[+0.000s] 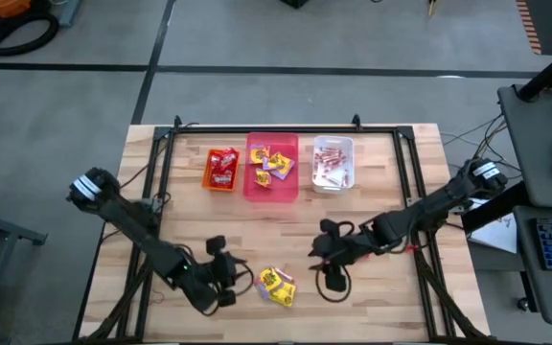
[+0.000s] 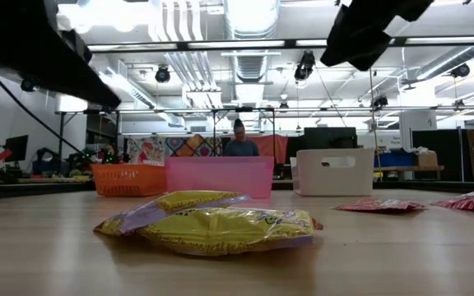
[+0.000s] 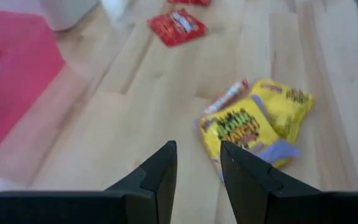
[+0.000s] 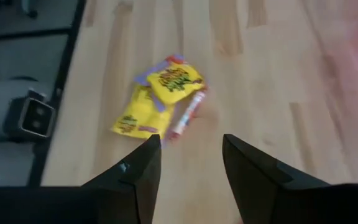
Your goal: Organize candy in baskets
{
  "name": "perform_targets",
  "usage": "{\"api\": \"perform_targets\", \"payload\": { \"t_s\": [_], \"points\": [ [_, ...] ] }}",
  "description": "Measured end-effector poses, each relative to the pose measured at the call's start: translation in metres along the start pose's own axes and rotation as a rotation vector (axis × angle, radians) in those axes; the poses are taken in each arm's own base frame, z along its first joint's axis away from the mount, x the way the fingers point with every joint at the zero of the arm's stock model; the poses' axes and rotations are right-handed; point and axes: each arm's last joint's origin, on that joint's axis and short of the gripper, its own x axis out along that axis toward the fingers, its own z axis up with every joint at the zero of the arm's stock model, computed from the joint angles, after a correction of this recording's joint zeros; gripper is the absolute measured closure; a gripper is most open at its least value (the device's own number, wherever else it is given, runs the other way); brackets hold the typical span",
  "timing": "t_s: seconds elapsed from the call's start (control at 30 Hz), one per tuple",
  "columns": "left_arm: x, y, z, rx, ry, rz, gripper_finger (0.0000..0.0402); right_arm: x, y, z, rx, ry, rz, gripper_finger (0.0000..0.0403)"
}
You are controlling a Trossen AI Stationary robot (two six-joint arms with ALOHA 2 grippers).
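Two yellow packets with red print lie overlapped near the front of the table, a thin red-and-white stick tucked against them; in the left wrist view red square packets lie farther off on the wood. All of it looks light, soft and crinkly, with slick wrappers that would probably slide on the boards if nudged, so the likeliest hold is a pinch across a flat packet's edge or crimped end, and across the middle for the stick, which seems the hardest to catch. The left gripper hovers just beside the yellow pile, its fingers parted a little with nothing between them. The right gripper hangs on the other side of the pile, its fingers spread wider and likewise empty. At the back stand the three baskets in a row: the orange basket with red packets, the pink basket with yellow ones, the white basket with sticks. The surface is pale wooden planking in a dark frame, flat and smooth. Beyond it the low view shows a large workshop with ceiling ducts, bright lamps, benches, and a person seated far behind the baskets.
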Motion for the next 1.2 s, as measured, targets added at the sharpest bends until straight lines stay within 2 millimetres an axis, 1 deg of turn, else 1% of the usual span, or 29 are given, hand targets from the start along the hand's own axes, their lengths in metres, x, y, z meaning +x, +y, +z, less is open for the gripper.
{"api": "perform_targets", "payload": {
  "t_s": [0.07, 0.2, 0.3, 0.4, 0.53, 0.63, 0.73, 0.8, 0.87, 0.93, 1.07, 1.13, 1.2],
  "points": [
    [0.006, -0.009, -0.005, 0.009, 0.015, 0.004, 0.0293, 0.003, 0.002, -0.004, 0.024, -0.020, 0.018, 0.0234],
    [0.016, -0.023, -0.014, -0.019, -0.020, 0.056, 0.0293, 0.006, 0.004, -0.013, 0.049, -0.028, 0.033, 0.0231],
    [0.027, -0.025, -0.021, -0.086, -0.043, 0.118, 0.0293, 0.009, 0.003, -0.019, 0.066, -0.031, 0.022, 0.0231],
    [0.037, -0.027, -0.026, -0.103, -0.037, 0.142, 0.0293, 0.010, 0.002, -0.021, 0.076, -0.038, -0.005, 0.0231],
    [0.043, -0.037, -0.025, -0.110, -0.045, 0.082, 0.0295, 0.013, 0.001, -0.021, 0.065, -0.053, -0.033, 0.0231],
    [0.044, -0.042, -0.025, -0.024, -0.037, -0.036, 0.0305, 0.017, 0.001, -0.021, 0.016, -0.071, -0.046, 0.0231],
    [0.046, -0.035, -0.026, 0.073, -0.045, -0.181, 0.0325, 0.024, 0.002, -0.022, -0.034, -0.075, -0.048, 0.0231],
    [0.048, -0.027, -0.025, 0.073, -0.079, -0.269, 0.0339, 0.029, 0.002, -0.021, -0.055, -0.096, -0.057, 0.0231],
    [0.052, -0.018, -0.026, 0.028, -0.110, -0.286, 0.0353, 0.032, 0.002, -0.021, -0.069, -0.107, -0.065, 0.0231],
    [0.055, -0.012, -0.030, -0.037, -0.106, -0.282, 0.0361, 0.034, 0.002, -0.021, -0.073, -0.112, -0.065, 0.0231],
    [0.057, -0.009, -0.032, -0.169, -0.056, -0.316, 0.0364, 0.035, 0.001, -0.021, -0.072, -0.109, -0.068, 0.0231],
    [0.057, -0.010, -0.033, -0.164, -0.026, -0.346, 0.0362, 0.035, 0.001, -0.021, -0.073, -0.109, -0.067, 0.0231],
    [0.056, -0.011, -0.034, -0.149, -0.010, -0.350, 0.0352, 0.035, 0.001, -0.021, -0.077, -0.111, -0.067, 0.0232]
  ]
}}
